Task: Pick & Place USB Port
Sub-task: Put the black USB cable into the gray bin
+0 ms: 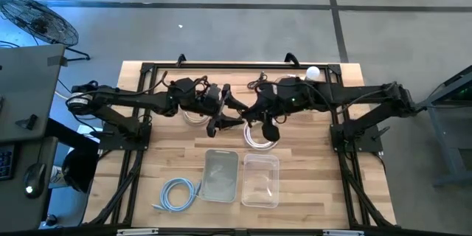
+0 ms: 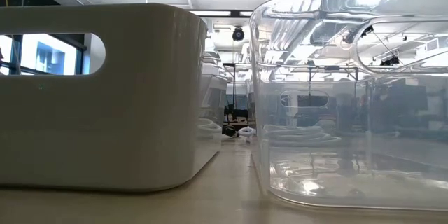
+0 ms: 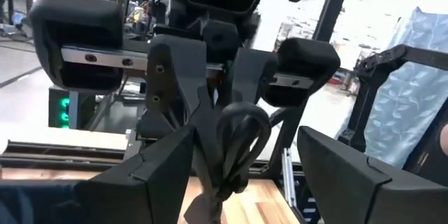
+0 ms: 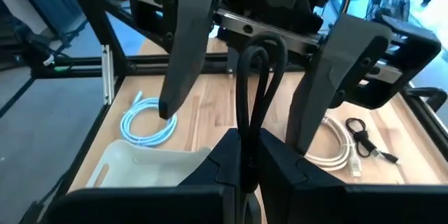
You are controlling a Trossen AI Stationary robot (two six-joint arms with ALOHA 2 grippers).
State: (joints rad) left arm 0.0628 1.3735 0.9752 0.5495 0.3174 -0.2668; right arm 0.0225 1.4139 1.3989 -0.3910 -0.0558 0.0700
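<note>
Black cable point(image 4: 255, 94): a folded loop of it is pinched between the closed fingers of the right hand point(image 4: 246, 155), held in the air above the tabletop point(image 1: 310, 192). In the high view this right hand point(image 1: 248, 113) sits just above the middle of the tabletop, meeting the left hand point(image 1: 218, 110) nose to nose.

Left hand: fingers spread wide on either side of the same black loop point(image 3: 234, 143), not closed on it.

Containers: 2 stand side by side toward 6 o'clock of the hands, an opaque white bin point(image 1: 220, 175) at 9 o'clock of a clear bin point(image 1: 261, 180), just beside each other.

Other cables: a light blue coil point(image 1: 179, 192) lies at 9 o'clock of the white bin. A white coil point(image 1: 258, 139) lies at 12 o'clock of the clear bin. Another white coil point(image 1: 193, 116) lies under the left arm. A small black cable point(image 4: 365, 138) lies beside a white coil in the right wrist view.
</note>
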